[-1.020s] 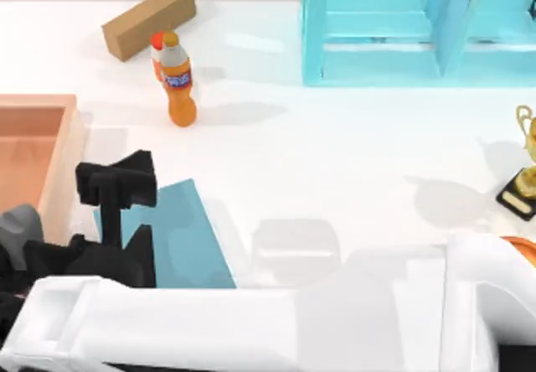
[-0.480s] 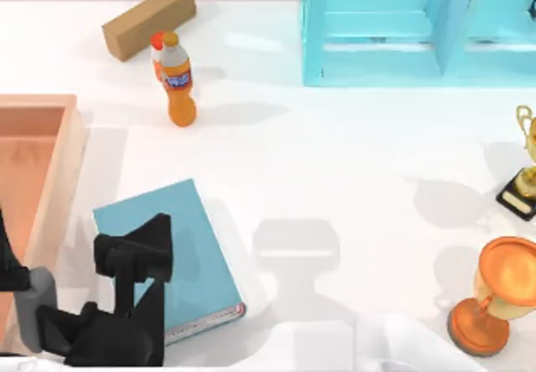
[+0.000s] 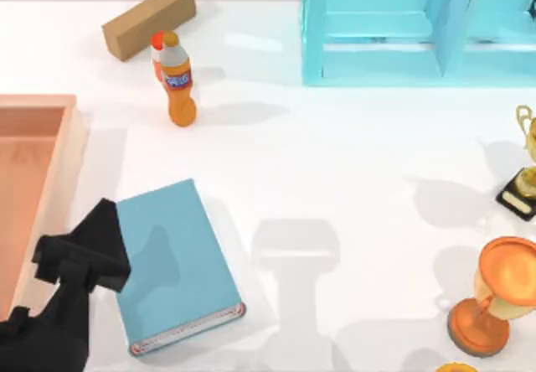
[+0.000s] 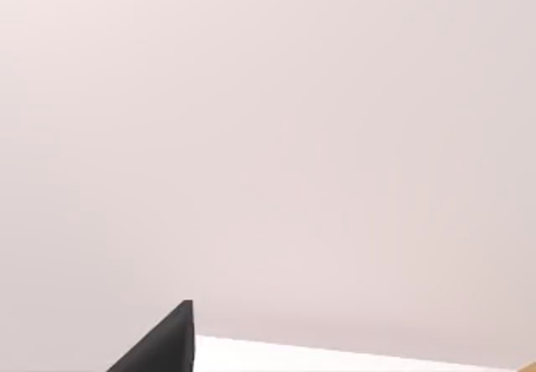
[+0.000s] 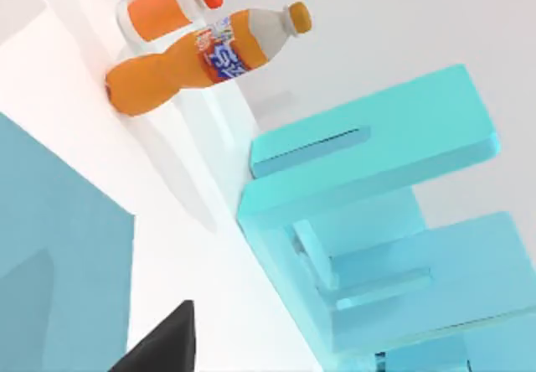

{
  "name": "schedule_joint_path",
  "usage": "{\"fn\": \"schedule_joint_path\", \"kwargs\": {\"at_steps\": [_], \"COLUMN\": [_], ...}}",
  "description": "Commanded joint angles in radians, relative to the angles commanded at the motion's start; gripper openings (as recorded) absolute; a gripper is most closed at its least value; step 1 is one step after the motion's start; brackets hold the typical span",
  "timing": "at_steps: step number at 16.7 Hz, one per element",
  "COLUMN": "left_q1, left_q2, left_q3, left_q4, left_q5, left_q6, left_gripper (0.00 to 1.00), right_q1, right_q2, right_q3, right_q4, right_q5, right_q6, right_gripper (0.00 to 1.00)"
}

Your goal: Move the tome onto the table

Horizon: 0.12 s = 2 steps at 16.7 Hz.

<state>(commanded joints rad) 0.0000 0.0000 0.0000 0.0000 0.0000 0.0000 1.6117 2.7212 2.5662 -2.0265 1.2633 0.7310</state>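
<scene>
The right gripper (image 3: 79,259) is cut off at the near-left corner — whether its fingers are spread cannot be told — and has pulled back off the tome (image 3: 176,263), which lies flat on the table (image 3: 335,171), uncovered beside the wooden tray (image 3: 33,179). The right arm's white links have gone from view. Farther off stands the orange bottle (image 3: 177,83).

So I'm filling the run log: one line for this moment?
tome: flat on table, beside wooden tray | right end effector: at tome's left edge | orange bottle: upright | task: tome on table
</scene>
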Motion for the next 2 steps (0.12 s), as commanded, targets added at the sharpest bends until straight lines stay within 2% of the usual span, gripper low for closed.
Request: {"fn": "schedule_joint_path", "kwargs": {"at_steps": [2], "left_q1": [0.000], "left_q2": [0.000], "left_q3": [0.000], "left_q4": [0.000], "left_q5": [0.000], "left_q6": [0.000], "left_gripper": [1.00], "right_q1": [-0.002], "right_q2": [0.001], "right_q3": [0.003], "right_q4": [-0.005], "right_q5": [-0.001], "right_q6": [0.005], "right_gripper": [1.00]}}
